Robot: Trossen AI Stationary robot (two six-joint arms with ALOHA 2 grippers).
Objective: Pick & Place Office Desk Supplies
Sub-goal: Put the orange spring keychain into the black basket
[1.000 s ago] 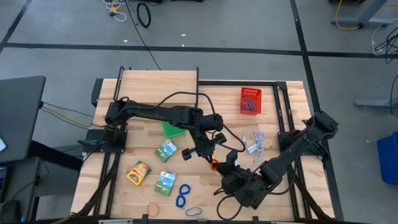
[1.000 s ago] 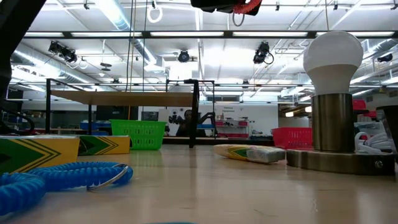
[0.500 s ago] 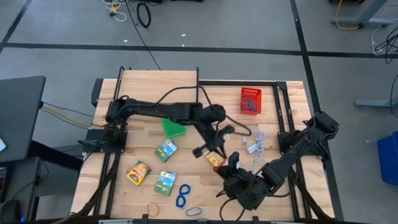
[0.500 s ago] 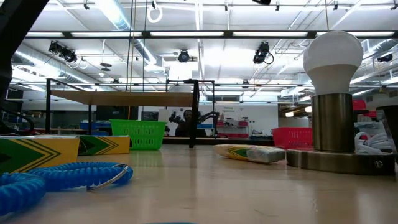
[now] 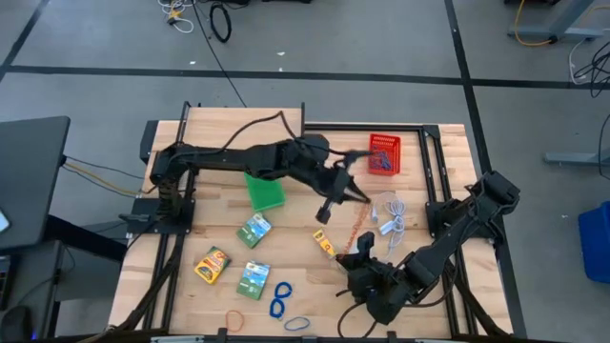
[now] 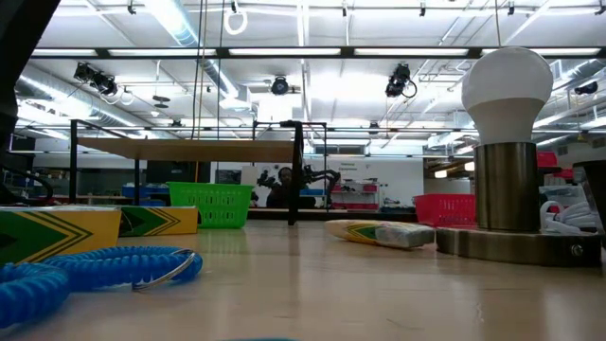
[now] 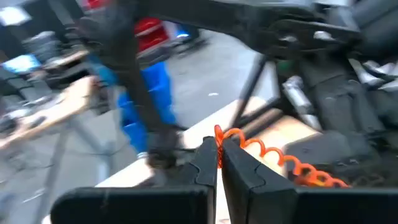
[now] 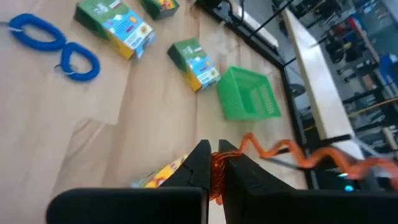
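Stretching diagonally through centre frame in the high view, the orange coil (image 5: 355, 221) ran between both arms: the left gripper (image 5: 337, 197) pinched its upper end with closed fingers, the right gripper (image 5: 355, 250) clamped its lower end, just beside the yellow packet (image 5: 325, 244) on the table (image 5: 219, 129).

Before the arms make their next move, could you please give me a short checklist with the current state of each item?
1. Left gripper shut on one end of the orange coiled cord: ok.
2. Right gripper shut on the cord's other end: ok.
3. Cord stretched between both grippers, off the wooden table: ok.
4. Red mesh basket upright beside the left gripper: ok.
5. Yellow printed packet lies apart from the right gripper: ok.
6. Room left in the red basket for the cord: cannot tell.
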